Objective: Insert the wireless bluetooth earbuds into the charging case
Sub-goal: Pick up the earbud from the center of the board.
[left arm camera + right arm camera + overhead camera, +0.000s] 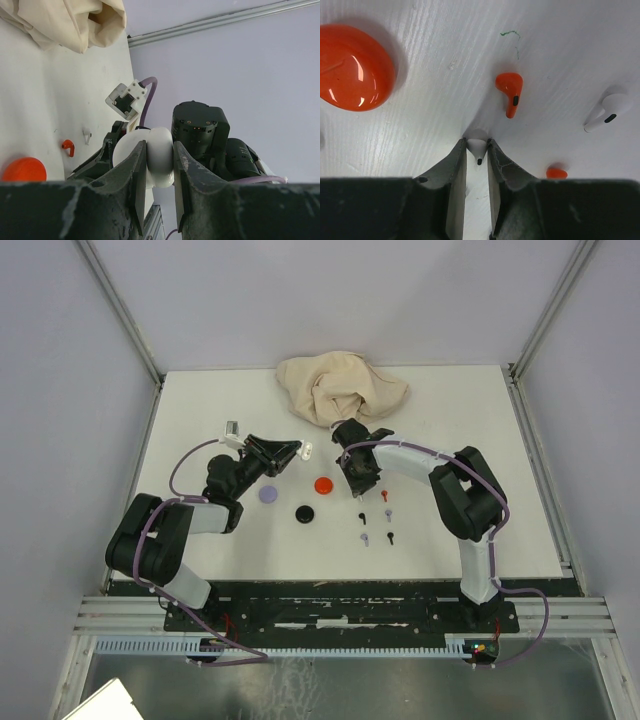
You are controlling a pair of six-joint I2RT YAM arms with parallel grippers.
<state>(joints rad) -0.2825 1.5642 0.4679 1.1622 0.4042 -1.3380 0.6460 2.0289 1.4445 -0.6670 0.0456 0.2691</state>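
My left gripper [160, 150] is shut on the white charging case [159, 157] and holds it in the air left of the table's middle [307, 451]. My right gripper [477, 142] is down on the table, its fingertips closed against both sides of a white earbud [478, 146]. Beside it lie a red earbud [510, 87], another white earbud [607, 111] and a second red earbud [556, 173]. From above, the right gripper [358, 485] stands just right of the red disc [322, 484]. Black [363, 517] and lavender [388, 512] earbuds lie nearer the front.
A lavender disc [268, 495] and a black disc [305, 512] lie near the red one. A crumpled beige cloth [340, 387] sits at the back of the white table [480, 440]. The two grippers are close together over the middle.
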